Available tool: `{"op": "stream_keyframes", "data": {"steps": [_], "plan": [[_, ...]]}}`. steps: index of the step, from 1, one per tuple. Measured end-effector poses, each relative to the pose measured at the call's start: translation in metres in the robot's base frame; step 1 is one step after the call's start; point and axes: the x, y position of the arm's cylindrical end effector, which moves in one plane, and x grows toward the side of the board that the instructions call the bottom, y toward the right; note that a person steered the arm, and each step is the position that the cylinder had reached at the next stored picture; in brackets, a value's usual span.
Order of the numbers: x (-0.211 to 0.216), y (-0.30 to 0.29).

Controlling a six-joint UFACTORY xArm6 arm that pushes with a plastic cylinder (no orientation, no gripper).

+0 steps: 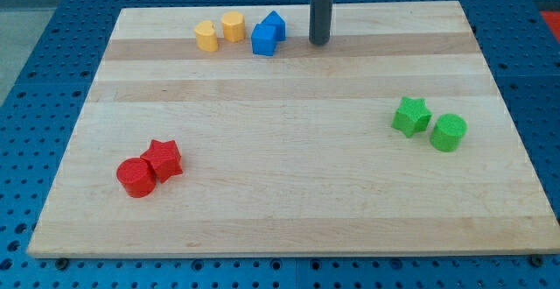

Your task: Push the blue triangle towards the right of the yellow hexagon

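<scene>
The blue triangle [276, 24] sits near the view's top, just right of the yellow hexagon [233, 26]. A blue cube-like block [263, 39] touches the triangle at its lower left. A second yellow block [206, 36] lies left of the hexagon. My tip [319, 42] rests on the board about a block's width to the right of the blue triangle, not touching it.
A red star [164, 158] and a red cylinder [136, 177] lie together at the view's lower left. A green star [410, 115] and a green cylinder [449, 132] lie at the right. The wooden board [289, 210] ends close behind the top blocks.
</scene>
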Motion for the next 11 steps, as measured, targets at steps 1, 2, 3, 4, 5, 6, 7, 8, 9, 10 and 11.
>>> {"op": "stream_keyframes", "data": {"steps": [1,2,3,4,5,6,7,8,9,10,11], "plan": [[-0.032,-0.022],[-0.030,-0.033],[-0.018,-0.048],[-0.005,-0.066],[-0.010,-0.076],[-0.025,-0.075],[-0.039,-0.081],[-0.052,-0.096],[-0.052,-0.116],[-0.052,-0.144],[-0.052,-0.174]]}}
